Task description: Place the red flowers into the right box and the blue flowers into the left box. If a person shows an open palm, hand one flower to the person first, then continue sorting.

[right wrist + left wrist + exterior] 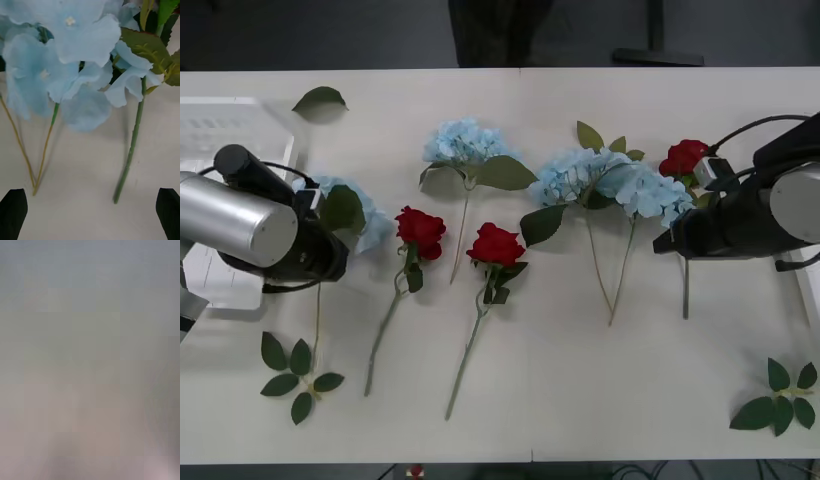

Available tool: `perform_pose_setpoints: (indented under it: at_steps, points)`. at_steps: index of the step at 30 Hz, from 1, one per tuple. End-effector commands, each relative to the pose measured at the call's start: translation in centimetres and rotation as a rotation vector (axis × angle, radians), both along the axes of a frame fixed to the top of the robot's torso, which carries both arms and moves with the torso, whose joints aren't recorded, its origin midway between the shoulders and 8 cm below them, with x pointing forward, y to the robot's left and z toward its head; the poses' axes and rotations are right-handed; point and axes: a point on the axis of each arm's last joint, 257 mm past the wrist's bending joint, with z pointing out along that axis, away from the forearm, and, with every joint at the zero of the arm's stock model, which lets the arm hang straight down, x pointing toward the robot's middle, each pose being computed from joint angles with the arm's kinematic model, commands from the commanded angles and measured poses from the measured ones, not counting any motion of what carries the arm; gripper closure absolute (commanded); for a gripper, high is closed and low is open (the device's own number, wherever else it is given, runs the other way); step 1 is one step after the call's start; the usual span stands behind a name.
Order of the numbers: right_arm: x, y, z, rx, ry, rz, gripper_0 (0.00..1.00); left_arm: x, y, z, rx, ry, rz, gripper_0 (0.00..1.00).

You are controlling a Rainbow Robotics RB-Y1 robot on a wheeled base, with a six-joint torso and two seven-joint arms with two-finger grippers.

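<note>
Across the worktop (510,400), short of its left and right edges, blue flowers (465,142) and red flowers (496,245) lie flat, apparently awaiting sorting, with the left box (225,125) at the far left corner. The right gripper (90,213), fingers wide, hovers near the right edge over a rose stem (131,150), probably to pinch it. The left gripper (320,215) sits over a blue bloom near the left edge; its finger state cannot be told.

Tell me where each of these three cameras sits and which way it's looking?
Front view: above the arms, looking down at the table; both arms show, left gripper and right gripper over flowers.
Right wrist view: on the right wrist, facing the blue flowers and a green stem; its black fingertips sit apart.
Left wrist view: on the left wrist; too blurred to tell.
Front and right wrist share the blue flowers.
</note>
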Motion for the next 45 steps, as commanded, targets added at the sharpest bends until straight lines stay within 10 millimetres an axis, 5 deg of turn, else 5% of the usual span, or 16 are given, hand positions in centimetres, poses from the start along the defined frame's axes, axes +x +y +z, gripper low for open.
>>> perform_pose_setpoints:
  at_steps: [1, 7, 15, 30, 32, 33, 34, 35, 45]
  points:
    - [2.3, 0.1, 0.3, -0.044, -0.061, 0.027, 0.0, 1.3, 1.3, 5.5, -0.046, -0.079, 0.08, 1.0]
    - [4.0, -0.2, -1.3, -0.041, -0.077, 0.0, 0.0, 3.5, 5.9, 9.4, 0.009, -0.18, 0.17, 1.0]
    - [6.3, -0.8, -3.3, -0.087, -0.113, -0.013, 0.0, 5.4, 10.7, 10.0, 0.075, -0.232, 0.237, 1.0]
    - [8.6, -1.0, -6.2, -0.11, -0.158, -0.013, 0.0, 5.4, 11.9, 10.1, 0.108, -0.238, 0.259, 1.0]
    - [8.7, -1.1, -6.2, -0.121, -0.16, -0.005, 0.3, 5.4, 11.9, 10.1, 0.109, -0.237, 0.259, 1.0]
    - [8.7, -1.1, -6.3, -0.128, -0.161, 0.0, 0.67, 5.4, 12.0, 10.2, 0.108, -0.239, 0.26, 1.0]
    - [8.7, -1.1, -6.3, -0.134, -0.161, 0.003, 0.92, 5.4, 11.9, 10.1, 0.109, -0.237, 0.259, 1.0]
    - [8.6, -1.0, -6.4, -0.14, -0.16, 0.009, 1.0, 5.4, 11.9, 10.1, 0.109, -0.237, 0.259, 1.0]
    - [8.8, -1.7, -6.4, -0.179, -0.17, 0.02, 1.0, 5.4, 11.7, 10.0, 0.102, -0.234, 0.256, 1.0]
